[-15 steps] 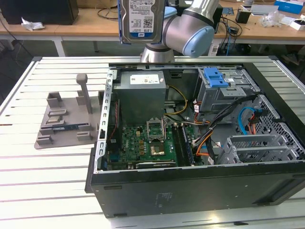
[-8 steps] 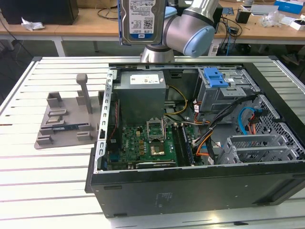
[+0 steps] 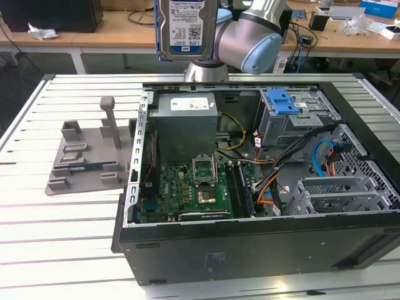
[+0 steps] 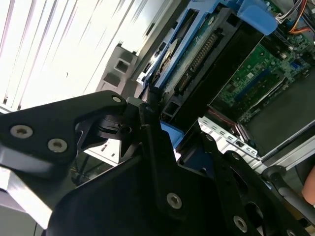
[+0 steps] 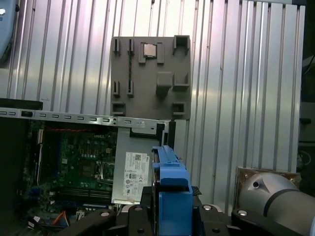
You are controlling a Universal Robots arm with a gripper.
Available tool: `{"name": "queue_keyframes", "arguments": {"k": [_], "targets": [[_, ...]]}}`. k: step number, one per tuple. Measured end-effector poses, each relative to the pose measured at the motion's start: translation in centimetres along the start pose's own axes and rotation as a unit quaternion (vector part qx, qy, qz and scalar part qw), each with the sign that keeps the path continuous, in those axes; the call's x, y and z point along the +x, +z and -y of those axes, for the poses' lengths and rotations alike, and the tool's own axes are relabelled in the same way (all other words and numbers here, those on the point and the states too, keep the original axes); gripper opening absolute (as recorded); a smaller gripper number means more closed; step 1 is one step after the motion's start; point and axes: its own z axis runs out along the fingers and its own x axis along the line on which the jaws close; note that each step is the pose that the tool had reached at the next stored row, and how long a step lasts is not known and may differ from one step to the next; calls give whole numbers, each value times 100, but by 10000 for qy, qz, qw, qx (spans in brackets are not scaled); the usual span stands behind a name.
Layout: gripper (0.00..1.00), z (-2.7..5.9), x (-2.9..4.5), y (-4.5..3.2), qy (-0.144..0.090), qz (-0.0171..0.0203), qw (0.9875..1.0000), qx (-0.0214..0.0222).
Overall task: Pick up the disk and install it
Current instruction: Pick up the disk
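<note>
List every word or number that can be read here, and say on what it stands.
Label on the disk: print too small to read.
White sticker on the grey metal box: print too small to read.
No other text can be read.

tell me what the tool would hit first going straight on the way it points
Likely the grey box, close to the case wall; the held disk would touch before the tool does. Depth is unclear.
</note>
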Motion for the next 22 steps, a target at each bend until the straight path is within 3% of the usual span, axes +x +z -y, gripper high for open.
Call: {"name": "queue_keyframes", "arguments": {"k": [8,14,22], "targets": [[37,-7,146,2,0,0,10000,0],[37,-21,375,7,0,1,10000,0],[37,-24,533,11,0,2,10000,0]]}}
